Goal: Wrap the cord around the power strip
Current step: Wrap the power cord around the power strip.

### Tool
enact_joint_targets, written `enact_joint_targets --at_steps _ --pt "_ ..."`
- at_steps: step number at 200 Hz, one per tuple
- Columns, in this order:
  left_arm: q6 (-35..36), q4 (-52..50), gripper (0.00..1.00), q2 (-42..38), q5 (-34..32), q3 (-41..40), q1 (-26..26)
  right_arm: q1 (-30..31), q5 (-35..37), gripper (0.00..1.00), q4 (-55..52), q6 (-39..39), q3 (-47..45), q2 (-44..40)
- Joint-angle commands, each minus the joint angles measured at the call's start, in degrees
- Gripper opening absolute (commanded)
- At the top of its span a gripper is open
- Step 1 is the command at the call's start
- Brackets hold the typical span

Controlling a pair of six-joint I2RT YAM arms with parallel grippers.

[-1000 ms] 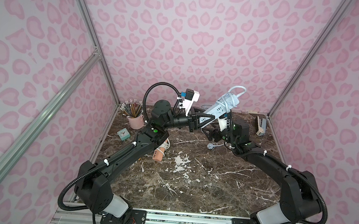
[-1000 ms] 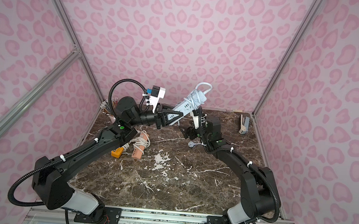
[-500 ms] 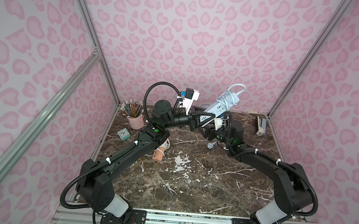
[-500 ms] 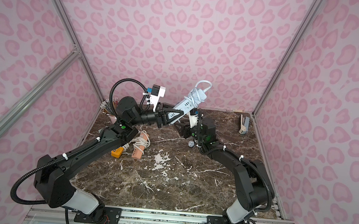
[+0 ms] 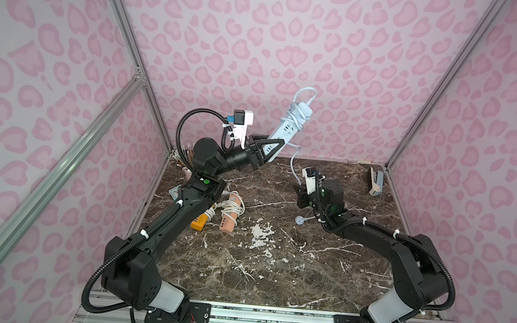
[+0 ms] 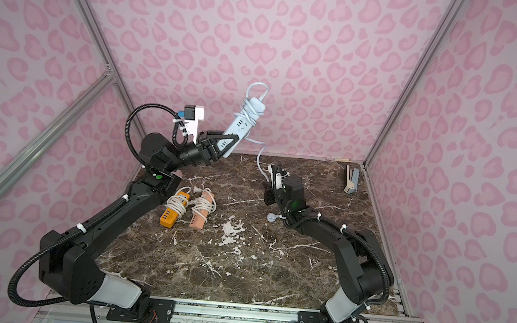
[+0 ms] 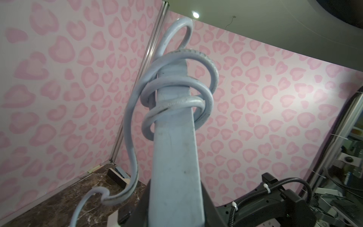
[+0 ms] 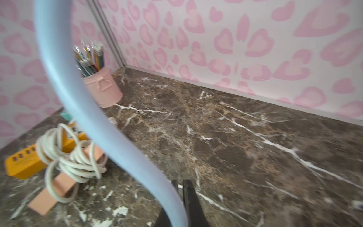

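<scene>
So here's where we're at: our left pincer (image 5: 276, 145) is clamped on the bottom end of the pale blue power strip (image 5: 289, 125). The strip sticks up and away from it at a tilt, well off the marble table (image 5: 273, 267). The cord (image 7: 176, 102) is looped a few times around the strip's far end, up past the pincer's tips, with one small loop poking beyond the end.

From there it drops loose beside the left pincer, down to our right pincer (image 8: 179, 183), which sits low over the table. Its jaws are pressed almost together and the cord runs right across the front of them. We honestly can't tell if it's pinched in there or just passing by.

The white plug (image 5: 300, 219) lies on the table just below the right pincer. Out beyond the right pincer's tips we see an orange strip (image 8: 21, 163) and a pink strip (image 8: 45, 202), both bundled in their own cords, and a pink pencil cup (image 8: 104, 88) further back.
</scene>
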Motion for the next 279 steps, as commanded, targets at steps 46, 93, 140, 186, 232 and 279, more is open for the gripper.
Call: enact_joint_targets --at_steps 46,93,140,186,232,279 --pt "6.3 -4.6 0.03 -0.4 -14.7 1.6 9.5 4.2 28.8 0.0 -8.7 -16.3 -8.3 -11.1" --pt "26.1 -27.2 0.03 6.3 -33.4 9.1 8.8 12.5 32.7 0.0 -4.5 -32.8 -8.7 -19.8" --pt "43.9 -40.2 0.03 18.5 -41.5 16.4 5.0 17.6 24.4 0.0 0.0 -51.0 -4.5 -25.3" --pt "54.2 -55.0 0.03 25.4 -27.4 21.3 -1.4 14.3 18.7 0.0 -7.0 -52.7 9.7 -21.1" --pt "62.8 -65.9 0.03 21.1 -11.0 18.5 -6.7 6.3 16.4 0.0 -16.4 -52.4 23.0 -12.8" --pt "66.7 -68.4 0.03 15.4 2.3 15.1 -9.6 -3.6 7.5 0.0 -25.7 -47.5 34.7 -5.0"
